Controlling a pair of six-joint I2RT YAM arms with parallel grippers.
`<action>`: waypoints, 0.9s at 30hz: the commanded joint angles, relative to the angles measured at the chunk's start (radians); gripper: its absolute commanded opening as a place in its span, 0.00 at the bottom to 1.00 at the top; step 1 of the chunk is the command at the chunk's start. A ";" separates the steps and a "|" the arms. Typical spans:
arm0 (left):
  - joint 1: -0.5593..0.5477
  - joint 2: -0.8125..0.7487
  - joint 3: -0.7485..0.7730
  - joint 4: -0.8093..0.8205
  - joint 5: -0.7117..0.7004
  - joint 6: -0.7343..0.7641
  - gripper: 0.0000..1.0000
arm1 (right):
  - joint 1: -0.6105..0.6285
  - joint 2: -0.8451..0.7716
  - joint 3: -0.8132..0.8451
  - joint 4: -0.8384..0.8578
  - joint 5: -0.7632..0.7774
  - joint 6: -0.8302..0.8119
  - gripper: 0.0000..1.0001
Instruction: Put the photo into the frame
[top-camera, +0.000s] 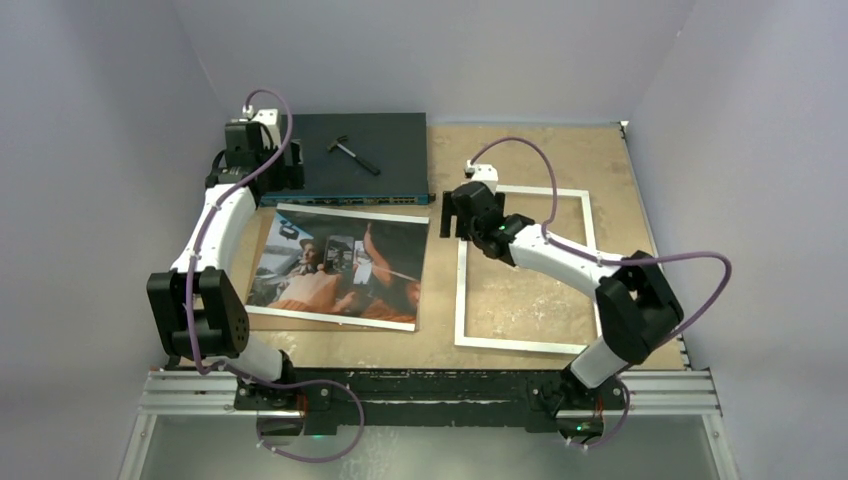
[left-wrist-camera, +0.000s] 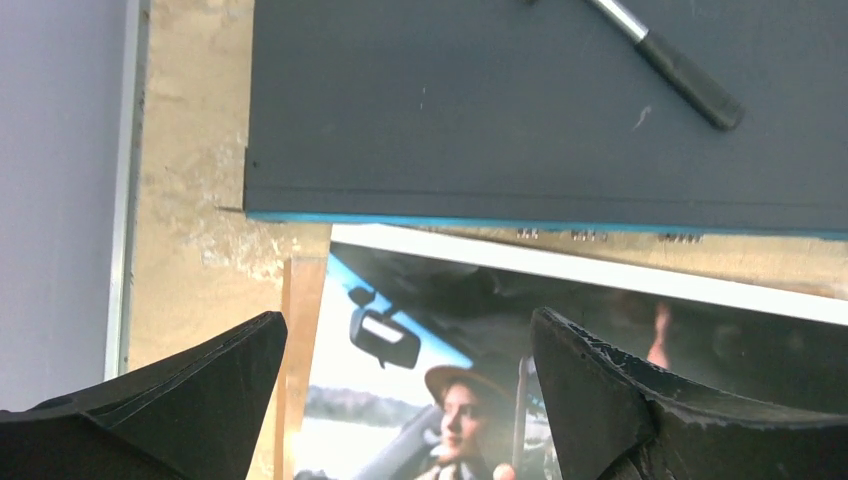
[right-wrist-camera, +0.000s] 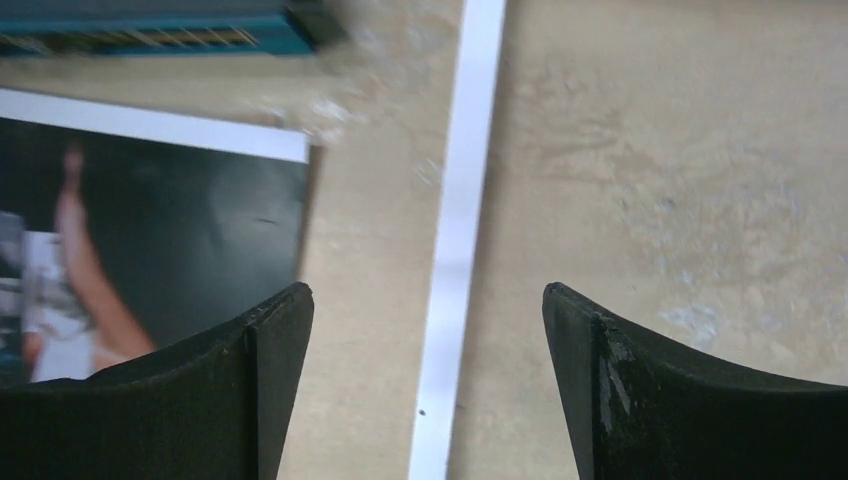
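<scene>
Left wrist view shows the left gripper (left-wrist-camera: 408, 330), jaws spread wide and empty, above the photo's (left-wrist-camera: 480, 300) far left corner. The photo lies face up on a brown board (left-wrist-camera: 300, 330), just in front of a dark box (left-wrist-camera: 500, 100). The right gripper (right-wrist-camera: 428, 300), jaws likewise apart and empty, hovers over the left rail of the frame (right-wrist-camera: 460, 200), which lies flat beside the photo without touching it.

One photo (top-camera: 340, 265), one frame (right-wrist-camera: 455, 250), one box (top-camera: 395, 160) — one hammer (top-camera: 355, 155)
</scene>
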 joint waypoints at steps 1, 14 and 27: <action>0.011 0.005 0.019 -0.086 0.022 -0.018 0.91 | 0.033 0.059 -0.014 -0.110 0.128 0.058 0.84; 0.012 -0.012 -0.006 -0.177 0.029 0.044 0.90 | 0.066 0.212 -0.057 -0.046 0.070 0.081 0.62; 0.010 -0.001 -0.009 -0.211 0.101 0.048 0.90 | 0.067 0.196 0.037 -0.121 0.057 0.090 0.01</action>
